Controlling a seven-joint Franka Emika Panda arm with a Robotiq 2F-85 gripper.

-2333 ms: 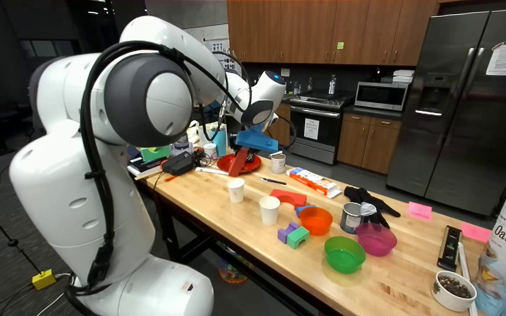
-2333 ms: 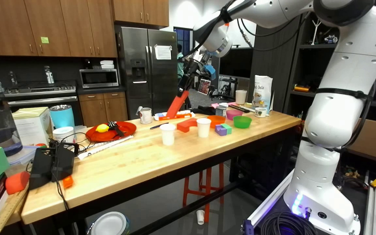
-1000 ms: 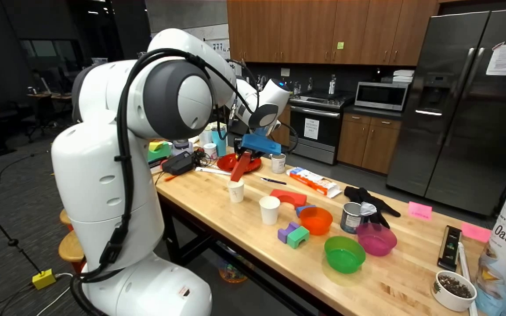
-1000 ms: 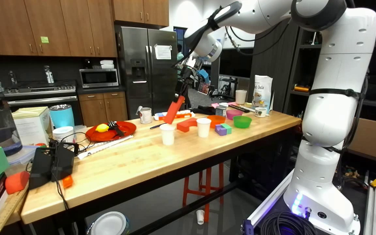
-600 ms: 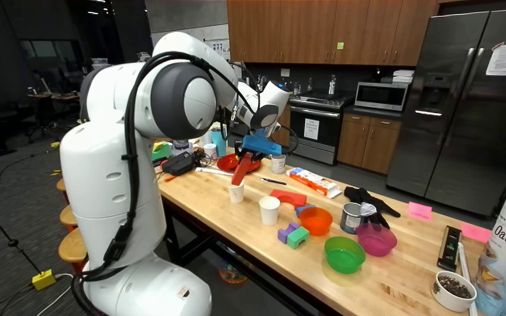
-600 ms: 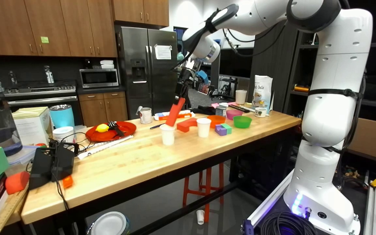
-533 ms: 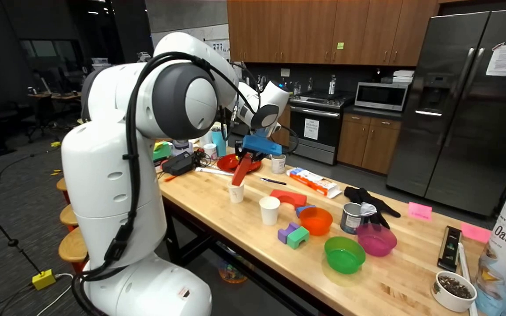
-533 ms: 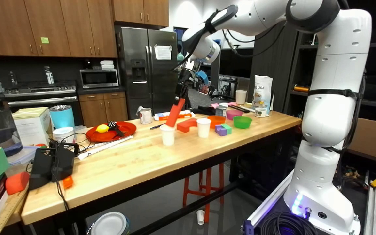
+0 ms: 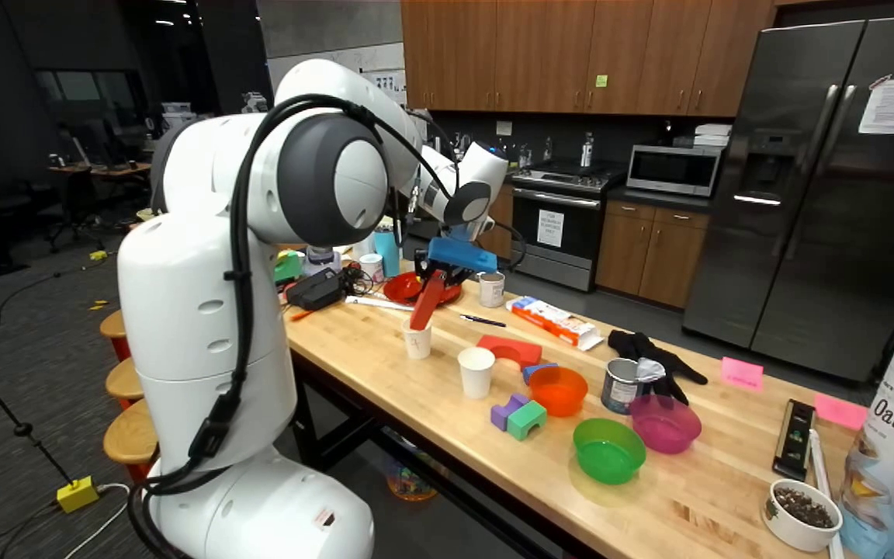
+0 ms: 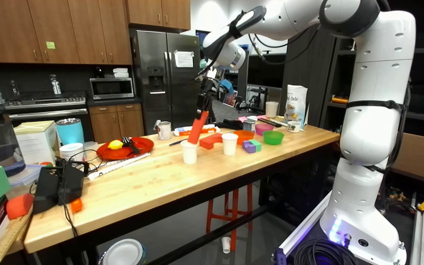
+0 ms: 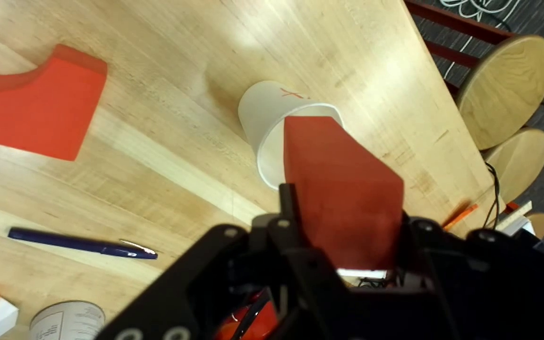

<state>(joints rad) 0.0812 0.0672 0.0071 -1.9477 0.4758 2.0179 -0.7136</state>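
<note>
Wrist view: pen [image 11: 83,243] at nine o'clock, cup [image 11: 263,120] at eleven — the hand [image 11: 347,205] pinches a red block [image 11: 338,170], long axis slanting down cupward.

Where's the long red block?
Wrist view, right of centre: the gripper holds the long red block, its tip at the mouth of a white cup.

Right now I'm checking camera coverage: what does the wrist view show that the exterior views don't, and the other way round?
Only the wrist view: a close, steep look down into the white cup, whose mouth the red block overlaps.

Only the exterior views: the orange bowl, green bowl, oats bag and refrigerator.

Shared: the gripper clamped on the red block, the cup's outside, the red arch block, the pen and the white can.
</note>
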